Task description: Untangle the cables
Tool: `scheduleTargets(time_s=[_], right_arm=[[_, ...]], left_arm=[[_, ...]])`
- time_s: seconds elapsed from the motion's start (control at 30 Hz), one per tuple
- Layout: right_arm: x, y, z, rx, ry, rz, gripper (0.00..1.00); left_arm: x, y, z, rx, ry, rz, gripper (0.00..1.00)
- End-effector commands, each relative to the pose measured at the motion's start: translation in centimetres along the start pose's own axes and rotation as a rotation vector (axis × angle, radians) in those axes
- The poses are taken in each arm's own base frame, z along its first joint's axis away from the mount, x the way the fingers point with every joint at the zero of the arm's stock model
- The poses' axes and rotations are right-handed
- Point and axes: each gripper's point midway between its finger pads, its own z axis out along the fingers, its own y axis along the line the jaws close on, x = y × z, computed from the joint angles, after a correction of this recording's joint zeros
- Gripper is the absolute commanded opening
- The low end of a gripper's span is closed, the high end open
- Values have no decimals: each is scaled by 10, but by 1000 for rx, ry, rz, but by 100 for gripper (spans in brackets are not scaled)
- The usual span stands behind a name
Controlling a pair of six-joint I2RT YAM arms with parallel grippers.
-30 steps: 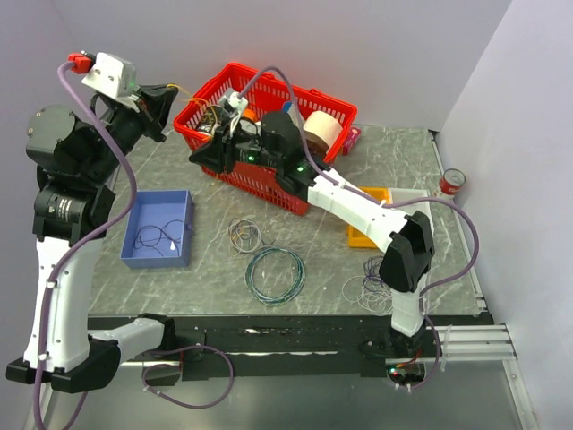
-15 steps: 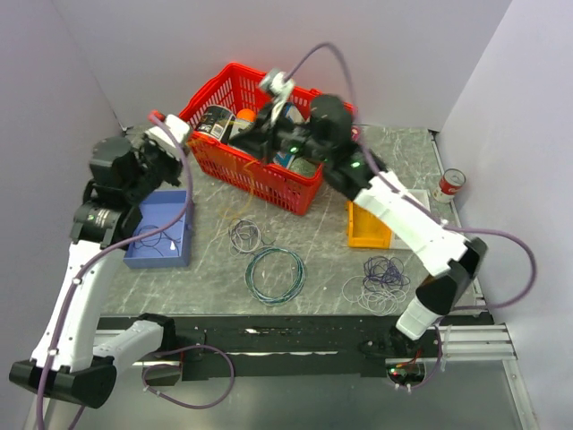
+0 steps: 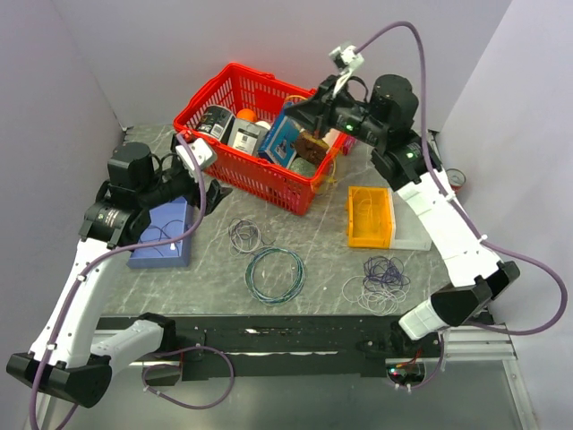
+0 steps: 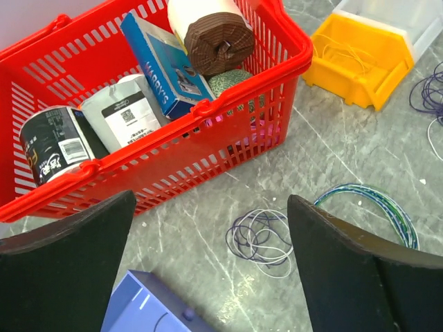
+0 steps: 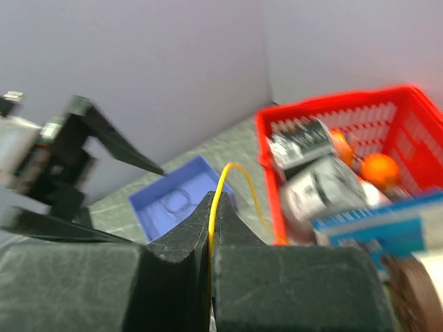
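From above, the left gripper (image 3: 208, 190) is wide open near small cable loops (image 3: 248, 236) on the table (image 3: 313, 242). Its wrist view shows them between its spread jaws. The right wrist view shows the right gripper (image 5: 211, 207) pinching a yellow cable (image 5: 228, 164).

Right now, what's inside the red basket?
A black can, a white labelled pack, a blue box, a brown roll and an orange ball. The basket floor beneath them is covered.

A thin yellow cable (image 5: 228, 165) is pinched in the closed black right tool (image 5: 212, 207); a blurred red basket (image 5: 332, 102) and blue tray (image 5: 166, 180) are seen beyond.
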Motion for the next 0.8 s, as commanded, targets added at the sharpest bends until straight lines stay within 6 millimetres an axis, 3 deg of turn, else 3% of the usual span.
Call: scheduleTargets(time_s=[0.0,0.2,0.27,0.33,0.57,0.77], right_arm=[[-26,-17,-41,127,-52,-35,0],[-8,-75,-76,361,-76,-39,0],[20,-99,-82,427,-41,-10,0],[29,-118,-92,480,-47,9,0],[34,-145,-108,546,-97,53,0],[77,-174,-116,636,-48,81,0]], left_arm=[[-15,-6,-5,25,-48,16,99],[-10,0,-7,-23,-42,24,100],[-7,2,-7,-39,-38,28,99],[-8,5,-8,-56,-41,31,97],[-5,7,-6,-64,-33,38,96],[-3,9,-6,-79,-33,37,96]])
